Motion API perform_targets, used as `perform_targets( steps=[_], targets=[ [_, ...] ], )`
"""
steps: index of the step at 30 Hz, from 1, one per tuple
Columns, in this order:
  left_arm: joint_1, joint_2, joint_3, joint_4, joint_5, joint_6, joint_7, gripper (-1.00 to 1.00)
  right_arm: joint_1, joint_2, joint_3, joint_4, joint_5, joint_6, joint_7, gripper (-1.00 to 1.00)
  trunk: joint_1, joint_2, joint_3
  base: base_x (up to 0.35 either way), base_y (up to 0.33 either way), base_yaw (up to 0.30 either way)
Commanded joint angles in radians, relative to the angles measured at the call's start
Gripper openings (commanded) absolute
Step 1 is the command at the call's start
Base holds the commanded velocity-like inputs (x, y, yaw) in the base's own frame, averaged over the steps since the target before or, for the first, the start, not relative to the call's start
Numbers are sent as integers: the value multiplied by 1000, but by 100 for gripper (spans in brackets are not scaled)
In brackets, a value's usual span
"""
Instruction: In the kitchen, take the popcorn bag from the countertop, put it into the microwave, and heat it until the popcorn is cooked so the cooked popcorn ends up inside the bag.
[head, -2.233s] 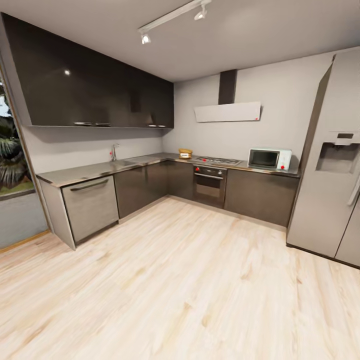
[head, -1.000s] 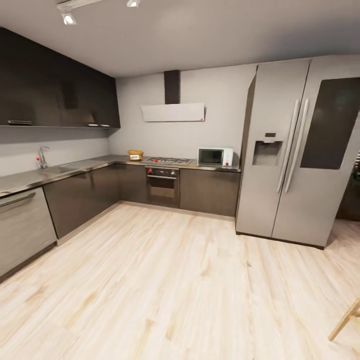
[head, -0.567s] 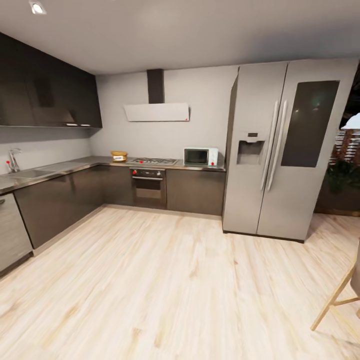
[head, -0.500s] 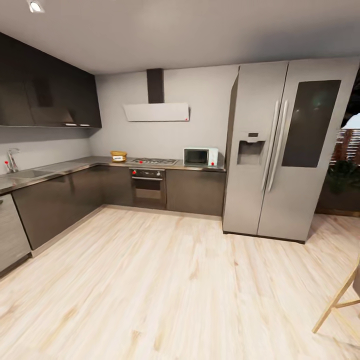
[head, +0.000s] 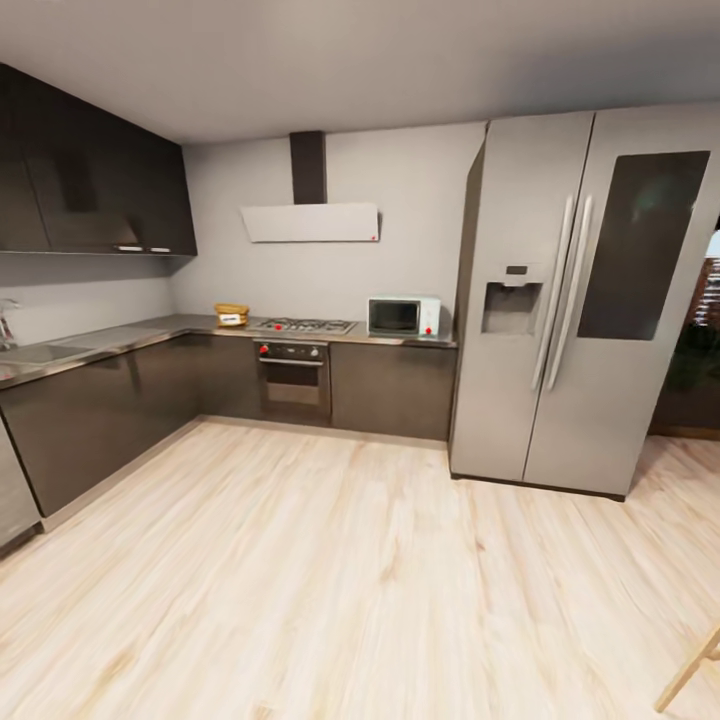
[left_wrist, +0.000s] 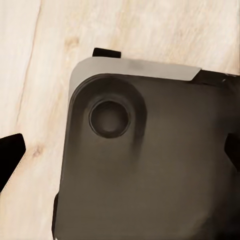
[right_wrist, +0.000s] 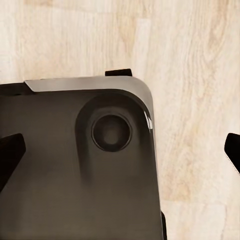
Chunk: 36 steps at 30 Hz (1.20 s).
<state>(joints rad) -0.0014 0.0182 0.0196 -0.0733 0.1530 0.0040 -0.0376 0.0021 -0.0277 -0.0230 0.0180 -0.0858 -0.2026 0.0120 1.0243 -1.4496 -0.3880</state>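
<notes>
Far across the room, the small tan popcorn bag (head: 231, 314) stands on the grey countertop (head: 120, 338) in the corner, left of the hob. The pale microwave (head: 403, 316) sits on the same worktop beside the fridge, its dark door closed. In the left wrist view, my left gripper (left_wrist: 120, 152) is open, its dark fingertips (left_wrist: 11, 154) wide apart over my own dark base (left_wrist: 150, 175) and the wood floor. My right gripper (right_wrist: 120, 150) is open as well, with nothing between its fingertips (right_wrist: 10, 150).
A gas hob (head: 303, 325) and built-in oven (head: 294, 378) lie between bag and microwave, under a white hood (head: 310, 222). The big silver fridge (head: 570, 300) stands at the right. Light wood floor (head: 330, 560) stretches ahead. A wooden chair leg (head: 690, 678) shows at the lower right.
The whole picture swung from the sink side toward the fridge, and the kitchen now looks slightly nearer: the camera moved. The bag and the microwave stayed in place.
</notes>
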Motion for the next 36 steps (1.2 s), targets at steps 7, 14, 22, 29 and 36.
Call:
perform_targets(
  steps=[7,14,22,29,36],
  targets=[
    [0,0,2,0,7,-5,-4,100,-1,0,0,2,-8,-6,2,100,1,0,-1,326,0,0],
    [0,0,1,0,7,-7,-5,100,-1,0,0,2,-8,-6,2,100,1,0,-1,326,0,0],
    [0,0,0,0,7,-7,-5,100,-1,0,0,2,-8,-6,2,100,1,0,-1,326,0,0],
    [0,0,0,0,7,-7,-5,100,-1,1,0,2,-8,-6,2,100,1,0,-1,326,0,0],
    [0,0,2,0,7,-8,-4,100,-1,1,0,2,-8,-6,2,100,1,0,-1,326,0,0]
  ],
)
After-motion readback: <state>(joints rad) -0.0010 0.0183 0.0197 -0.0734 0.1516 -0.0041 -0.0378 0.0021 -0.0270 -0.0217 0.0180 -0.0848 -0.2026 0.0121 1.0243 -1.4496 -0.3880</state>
